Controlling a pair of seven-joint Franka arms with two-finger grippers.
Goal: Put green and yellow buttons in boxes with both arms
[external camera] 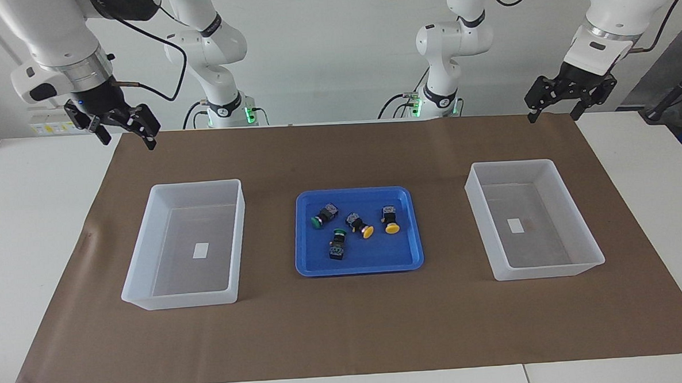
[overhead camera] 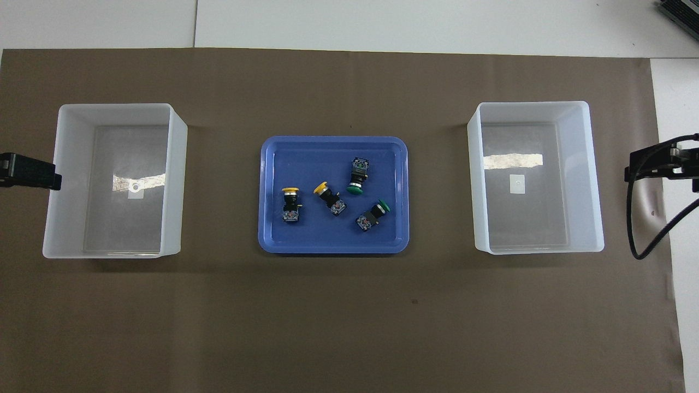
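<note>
Four buttons lie on their sides in the blue tray (external camera: pixel 352 192) at the middle of the table: two green-capped (external camera: pixel 323 214) (external camera: pixel 338 243) and two yellow-capped (external camera: pixel 361 225) (external camera: pixel 390 219). The overhead view shows them too: green (overhead camera: pixel 373 214) (overhead camera: pixel 357 174), yellow (overhead camera: pixel 330 197) (overhead camera: pixel 291 204). One translucent white box (external camera: pixel 197 185) (overhead camera: pixel 532 103) stands toward the right arm's end, the other (external camera: pixel 512 164) (overhead camera: pixel 114 106) toward the left arm's end; both hold only a small label. My right gripper (external camera: pixel 127 137) (overhead camera: pixel 655 164) and left gripper (external camera: pixel 553 114) (overhead camera: pixel 30 173) hang open and empty high above the mat's left and right ends, apart from everything.
A brown mat (external camera: pixel 347 323) covers the white table (external camera: pixel 32 228) under the tray and both boxes. A black cable (overhead camera: pixel 639 229) loops down from the right arm beside its box. Bare mat lies between the tray and each box.
</note>
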